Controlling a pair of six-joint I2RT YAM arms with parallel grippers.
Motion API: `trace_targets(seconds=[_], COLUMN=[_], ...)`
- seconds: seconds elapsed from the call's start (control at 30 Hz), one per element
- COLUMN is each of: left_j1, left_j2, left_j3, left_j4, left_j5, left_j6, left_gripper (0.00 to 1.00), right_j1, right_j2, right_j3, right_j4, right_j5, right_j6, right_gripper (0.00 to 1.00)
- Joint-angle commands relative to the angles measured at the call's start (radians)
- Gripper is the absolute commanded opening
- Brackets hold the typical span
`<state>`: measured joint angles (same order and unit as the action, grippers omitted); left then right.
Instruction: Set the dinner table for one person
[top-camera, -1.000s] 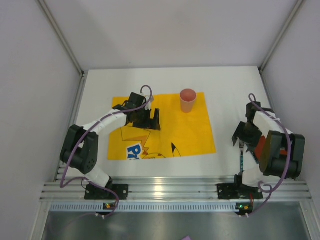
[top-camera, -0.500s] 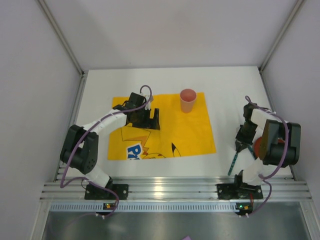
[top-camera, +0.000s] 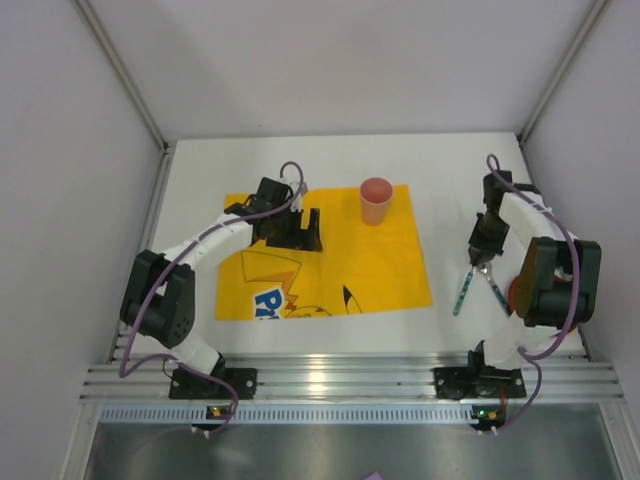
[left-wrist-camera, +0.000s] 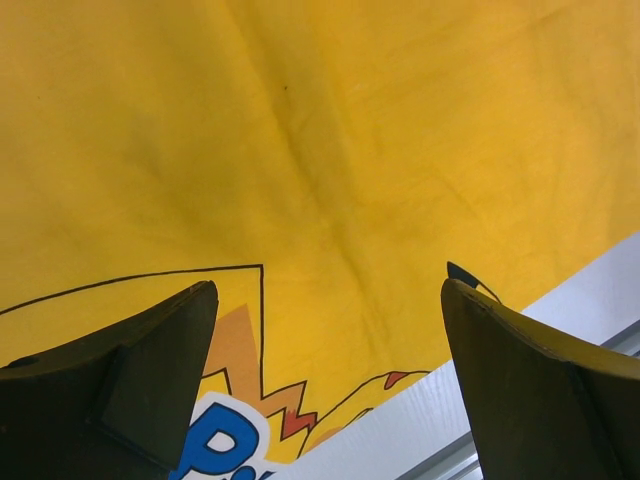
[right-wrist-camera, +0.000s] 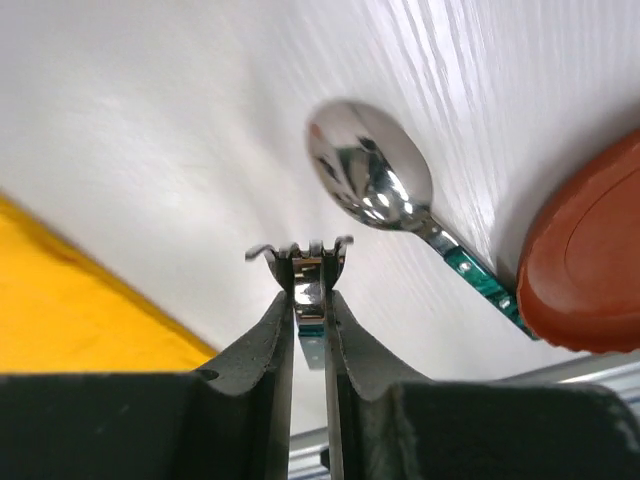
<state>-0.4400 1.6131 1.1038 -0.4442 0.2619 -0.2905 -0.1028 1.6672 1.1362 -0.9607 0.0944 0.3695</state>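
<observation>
The white dinner table (top-camera: 450, 165) bears a yellow cartoon-printed mat (top-camera: 350, 265). My right gripper (top-camera: 481, 254) is shut on a teal-handled fork (top-camera: 462, 295) and holds it above the table, right of the mat. In the right wrist view the fork's tines (right-wrist-camera: 300, 250) stick out past the fingertips of the gripper (right-wrist-camera: 310, 295). A teal-handled spoon (right-wrist-camera: 370, 180) lies on the table, its handle end under a red plate (right-wrist-camera: 590, 260). My left gripper (top-camera: 300, 232) is open and empty, low over the mat (left-wrist-camera: 300, 130).
A pink cup (top-camera: 376, 200) stands upright at the mat's far right corner. The red plate (top-camera: 519, 290) is mostly hidden by the right arm. Grey walls close in the table on three sides. The silver rail (top-camera: 330, 378) runs along the near edge.
My right gripper has lifted the fork off the table and carried it away from the near edge. My left gripper has shifted slightly toward the far side.
</observation>
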Motion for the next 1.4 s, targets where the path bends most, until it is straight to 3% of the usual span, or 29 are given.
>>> trace_targets(seconds=[0.0, 0.3, 0.43, 0.6, 0.93, 1.1, 1.2, 1.23, 1.3, 1.37], left_j1=[-0.003, -0.003, -0.005, -0.042, -0.147, -0.18, -0.193, -0.197, -0.201, -0.201], left_j2=[-0.004, -0.088, -0.159, -0.159, -0.039, 0.008, 0.027, 0.033, 0.042, 0.047], left_j3=[0.065, 0.088, 0.065, 0.093, 0.2, 0.226, 0.238, 0.24, 0.243, 0.243], left_j4=[-0.008, -0.03, 0.076, 0.159, 0.294, 0.331, 0.337, 0.34, 0.341, 0.34], left_j5=[0.008, 0.023, 0.213, 0.342, 0.453, 0.481, 0.494, 0.5, 0.514, 0.519], left_j6=[-0.002, -0.015, -0.01, -0.015, -0.059, -0.085, -0.091, -0.095, -0.099, -0.101], left_gripper=[0.99, 0.99, 0.97, 0.97, 0.96, 0.9, 0.8, 0.7, 0.63, 0.46], right_j1=[0.069, 0.32, 0.423, 0.505, 0.575, 0.577, 0.575, 0.575, 0.575, 0.575], right_j2=[-0.095, -0.149, -0.104, -0.06, -0.093, -0.133, -0.152, -0.156, -0.165, -0.172], right_j3=[0.189, 0.445, 0.575, 0.693, 0.672, 0.629, 0.608, 0.603, 0.586, 0.574], right_j4=[-0.073, -0.207, -0.204, -0.208, -0.164, -0.141, -0.119, -0.11, -0.098, -0.081], right_j5=[0.044, -0.123, -0.211, -0.263, -0.309, -0.32, -0.328, -0.331, -0.337, -0.341], right_j6=[0.017, 0.166, 0.256, 0.311, 0.396, 0.427, 0.448, 0.454, 0.47, 0.479], right_gripper=[0.0, 0.0, 0.0, 0.0, 0.0, 0.0, 0.0, 0.0, 0.0, 0.0])
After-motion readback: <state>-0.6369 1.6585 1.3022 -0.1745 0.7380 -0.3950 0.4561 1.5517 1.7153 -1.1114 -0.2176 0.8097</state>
